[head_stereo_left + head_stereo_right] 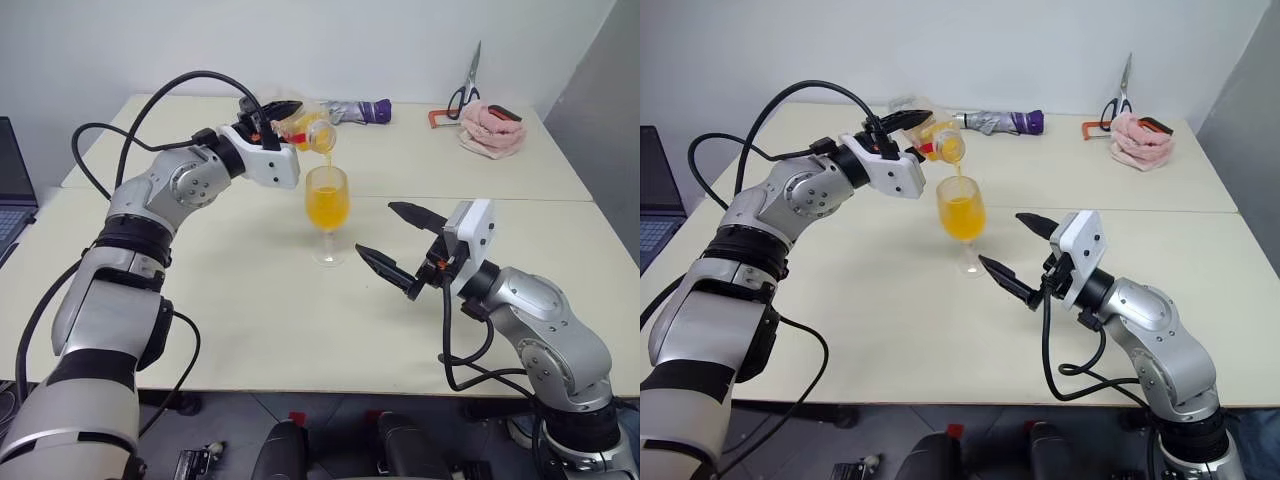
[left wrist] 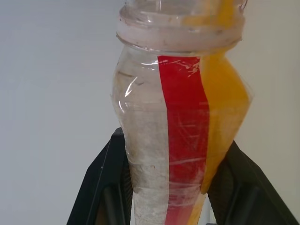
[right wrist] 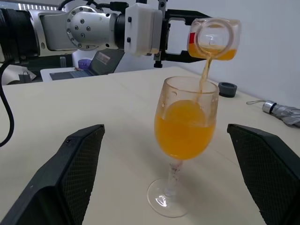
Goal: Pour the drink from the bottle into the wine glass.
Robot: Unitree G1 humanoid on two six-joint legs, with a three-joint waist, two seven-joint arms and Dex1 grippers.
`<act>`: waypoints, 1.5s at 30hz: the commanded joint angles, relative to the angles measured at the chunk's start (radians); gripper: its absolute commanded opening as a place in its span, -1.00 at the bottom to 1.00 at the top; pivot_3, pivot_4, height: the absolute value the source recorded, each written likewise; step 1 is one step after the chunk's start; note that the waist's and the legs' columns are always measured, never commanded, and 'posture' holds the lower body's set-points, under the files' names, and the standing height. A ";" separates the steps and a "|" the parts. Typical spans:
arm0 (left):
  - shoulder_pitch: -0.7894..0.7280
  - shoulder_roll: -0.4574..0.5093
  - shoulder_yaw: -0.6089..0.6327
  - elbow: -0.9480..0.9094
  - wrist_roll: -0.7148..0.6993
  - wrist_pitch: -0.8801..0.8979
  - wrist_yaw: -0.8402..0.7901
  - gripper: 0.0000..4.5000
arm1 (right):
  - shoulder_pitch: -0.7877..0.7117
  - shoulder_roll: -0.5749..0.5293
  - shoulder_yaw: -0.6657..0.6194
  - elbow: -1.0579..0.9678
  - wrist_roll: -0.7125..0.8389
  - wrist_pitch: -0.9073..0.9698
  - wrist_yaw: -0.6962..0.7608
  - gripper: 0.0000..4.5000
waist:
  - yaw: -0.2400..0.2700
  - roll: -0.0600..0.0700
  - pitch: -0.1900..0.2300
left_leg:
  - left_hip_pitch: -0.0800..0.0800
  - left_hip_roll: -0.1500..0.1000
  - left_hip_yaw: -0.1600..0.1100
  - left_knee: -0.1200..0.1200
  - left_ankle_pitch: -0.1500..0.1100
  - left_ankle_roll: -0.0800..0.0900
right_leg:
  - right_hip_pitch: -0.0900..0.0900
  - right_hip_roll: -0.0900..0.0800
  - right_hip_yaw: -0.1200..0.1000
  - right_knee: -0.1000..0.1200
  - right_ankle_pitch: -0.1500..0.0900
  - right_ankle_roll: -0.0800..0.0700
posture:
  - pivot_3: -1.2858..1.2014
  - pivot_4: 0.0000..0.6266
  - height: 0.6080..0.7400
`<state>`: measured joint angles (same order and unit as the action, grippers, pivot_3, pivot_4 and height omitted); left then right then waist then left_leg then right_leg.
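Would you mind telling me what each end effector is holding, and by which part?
The left end effector grips the bottle by its lower body. The right end effector is open, holding nothing.

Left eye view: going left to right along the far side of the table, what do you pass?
Bottle in the left hand → umbrella → scissors → pink cloth.

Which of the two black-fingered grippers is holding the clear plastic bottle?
The left gripper, shut on the red-labelled bottle tipped over the wine glass. The right gripper is open, empty, beside the glass.
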<state>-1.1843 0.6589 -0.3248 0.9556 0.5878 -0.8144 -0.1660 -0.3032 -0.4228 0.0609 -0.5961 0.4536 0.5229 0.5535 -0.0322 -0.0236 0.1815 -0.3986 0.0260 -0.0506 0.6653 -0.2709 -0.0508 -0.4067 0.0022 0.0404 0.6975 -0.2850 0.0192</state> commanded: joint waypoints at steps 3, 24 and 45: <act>0.019 -0.010 0.052 -0.047 -0.093 0.028 -0.035 -0.25 | -0.006 0.003 -0.008 -0.046 0.013 -0.014 -0.007 1.00 | 0.000 0.000 0.000 | 0.000 0.000 0.000 0.000 0.000 0.000 | 0.000 0.000 0.000 0.000 0.000 0.000 | 0.03 -0.52 1.00; 0.479 -0.113 0.490 -0.692 -0.742 1.085 -0.272 -0.26 | -0.069 -0.023 0.042 -0.032 0.066 0.051 0.056 1.00 | -0.017 0.000 0.000 | 0.001 0.002 -0.001 0.002 0.000 0.000 | 0.000 0.001 0.001 0.002 0.000 0.000 | 0.03 -0.52 1.00; 0.637 -0.098 0.609 -0.701 -0.869 1.235 -0.326 -0.26 | -0.149 -0.055 0.119 0.011 0.032 0.089 0.126 1.00 | 0.003 0.000 0.000 | 0.000 0.001 -0.002 0.006 0.000 0.000 | 0.001 -0.001 -0.001 0.002 0.000 0.000 | 0.03 -0.52 1.00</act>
<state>-0.5477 0.5456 0.2718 0.2527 -0.2697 0.4491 -0.4741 -0.4398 -0.4746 0.1827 -0.5664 0.4900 0.6236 0.6752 -0.0296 -0.0236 0.1810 -0.3987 0.0268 -0.0527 0.6709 -0.2709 -0.0508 -0.4053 0.0011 0.0397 0.6999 -0.2849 0.0192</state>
